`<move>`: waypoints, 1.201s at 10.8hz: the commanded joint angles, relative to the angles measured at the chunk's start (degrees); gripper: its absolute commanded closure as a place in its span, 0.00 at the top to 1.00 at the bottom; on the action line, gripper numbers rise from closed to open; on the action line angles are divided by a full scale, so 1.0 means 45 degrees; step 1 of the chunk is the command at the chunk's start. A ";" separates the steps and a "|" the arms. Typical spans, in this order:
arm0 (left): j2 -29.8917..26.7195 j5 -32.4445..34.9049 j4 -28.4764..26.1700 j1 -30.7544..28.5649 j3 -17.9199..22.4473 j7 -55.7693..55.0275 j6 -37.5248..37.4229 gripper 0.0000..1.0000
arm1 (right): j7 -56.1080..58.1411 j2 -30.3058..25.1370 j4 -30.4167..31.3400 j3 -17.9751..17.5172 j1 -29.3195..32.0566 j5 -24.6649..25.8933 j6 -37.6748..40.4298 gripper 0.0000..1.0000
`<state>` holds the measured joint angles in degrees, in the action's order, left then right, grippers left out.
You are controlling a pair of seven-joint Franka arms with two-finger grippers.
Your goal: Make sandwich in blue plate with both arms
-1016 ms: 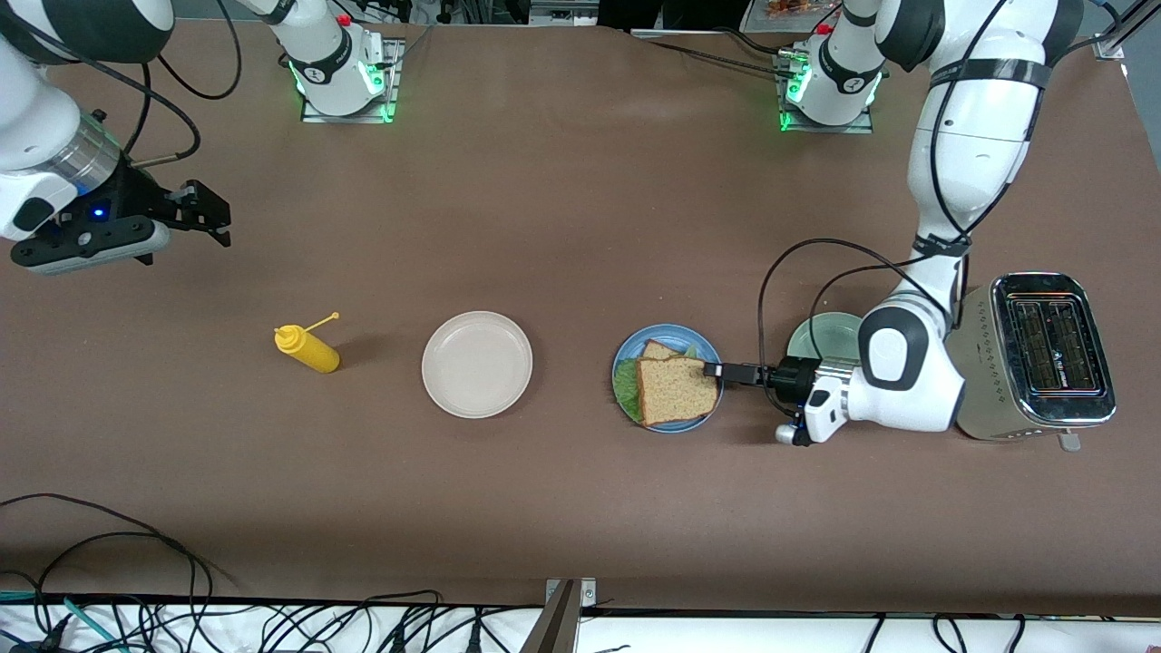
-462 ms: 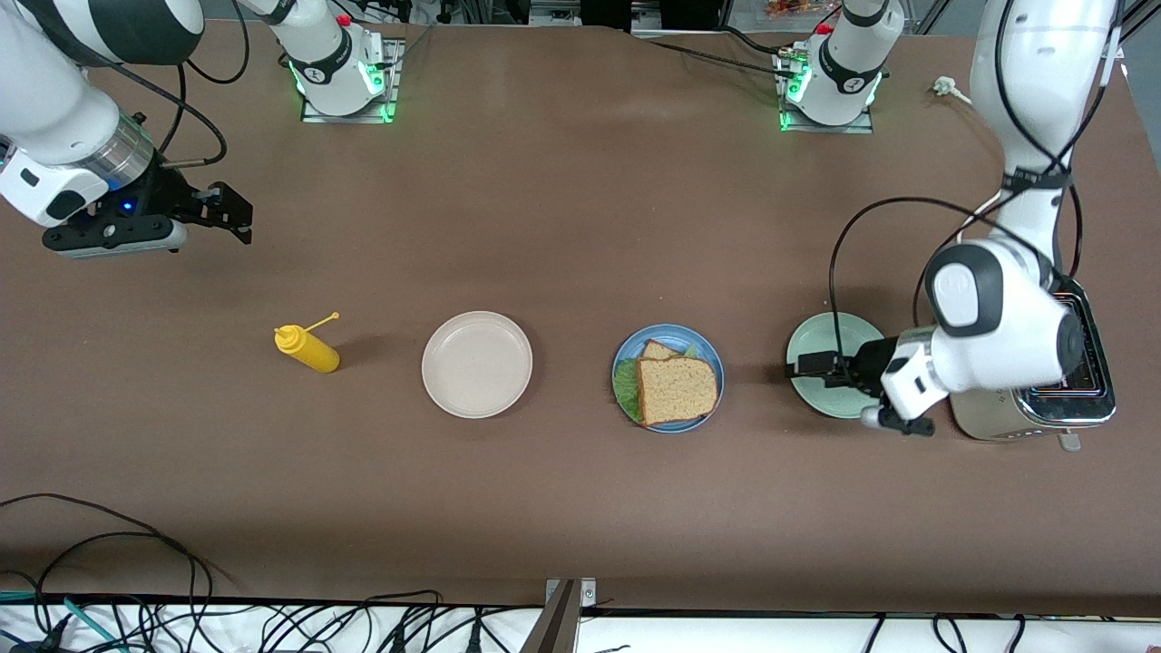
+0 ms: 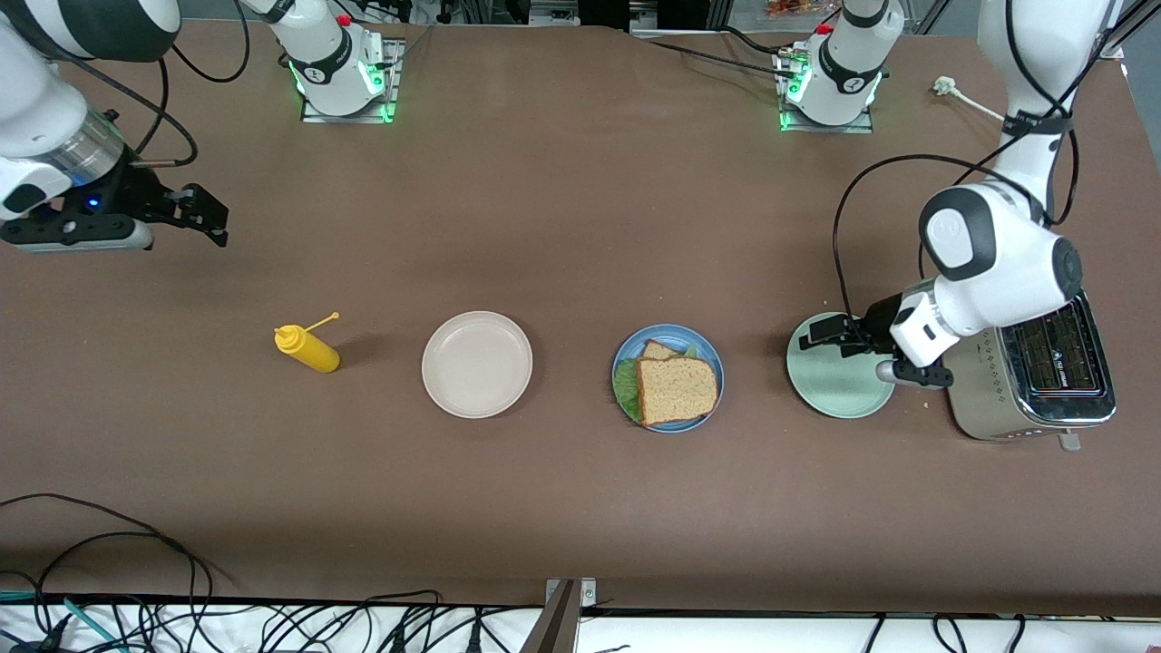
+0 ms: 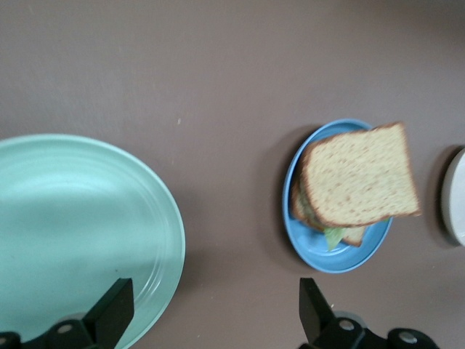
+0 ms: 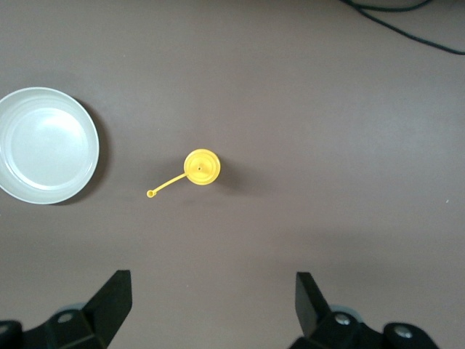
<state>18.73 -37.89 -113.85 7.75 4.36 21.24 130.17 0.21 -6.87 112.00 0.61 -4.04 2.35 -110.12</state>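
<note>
Front view: sandwich (image 3: 676, 388) within blue plate (image 3: 711, 352) rim, bare table (image 3: 580, 227) around

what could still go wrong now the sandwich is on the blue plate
1. The top bread slice sits skewed, but within the blue plate rim; a nudge might tip it off.
2. The open left gripper hangs over the mint plate, beside the toaster; a careless move might clip either.
3. The open right gripper waits above the table at its own end; a low sweep might topple the yellow bottle.

sandwich (image 3: 673, 387) on blue plate (image 3: 712, 350), toaster (image 3: 1043, 372)
</note>
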 commanded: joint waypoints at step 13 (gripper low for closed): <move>-0.4143 0.9589 0.5357 -0.0063 0.0264 -0.1103 -0.8922 1.00 | 0.0931 0.0160 -0.2174 -0.0076 0.0488 0.0025 0.0936 1.00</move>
<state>-1.84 1.15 -94.06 6.28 6.13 19.93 95.38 3.94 -6.73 103.97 0.79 -2.07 2.34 -107.42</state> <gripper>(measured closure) 0.000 0.000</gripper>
